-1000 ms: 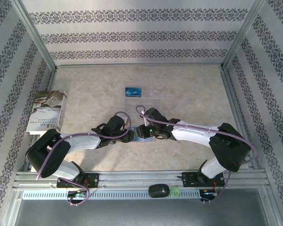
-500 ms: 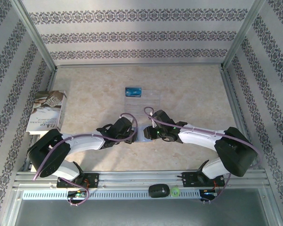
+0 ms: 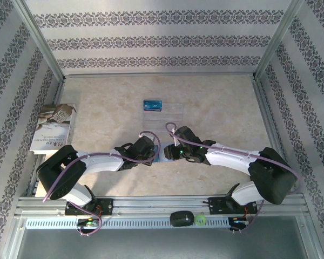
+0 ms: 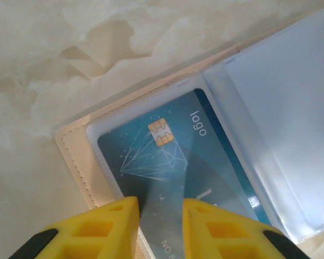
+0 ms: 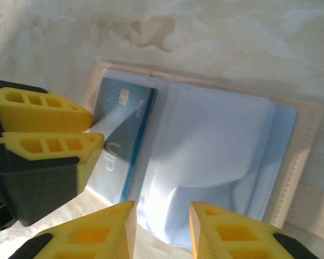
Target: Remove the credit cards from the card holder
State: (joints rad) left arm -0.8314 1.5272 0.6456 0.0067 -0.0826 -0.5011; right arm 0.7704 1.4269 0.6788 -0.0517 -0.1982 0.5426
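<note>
Two yellow fingers point(image 4: 97, 232) of the left end effector point(image 4: 161, 232) stood close together about the near edge of the credit card point(image 4: 167, 156), with a slim gap between them. We could not tell whether they had bitten on the card or only bracketed it. That card, dark teal with a gold chip and the word "logo", sat under a clear sleeve in the leaf of the card holder point(image 5: 308, 135) nearer the left arm. The holder lay open and flat on the tabletop point(image 3: 216, 102), its pale blue-grey pockets facing up. We judged the low approach along the card's length to suit sliding it out of the sleeve mouth. The right end effector point(image 5: 161, 232) was partly open over the holder's near edge, at the empty pale pocket, and we saw nothing pinched between its fingers. We took it to be there to steady the holder, so that a pull on the card would not drag the whole wallet. From above, both arms reached inward and met over the holder at mid-table. Well beyond them a bright blue card point(image 3: 152, 104) lay on a clear tray point(image 3: 173, 114), which we read as the place for cards once freed. A book point(image 3: 53, 128) rested at the left edge, well apart.
</note>
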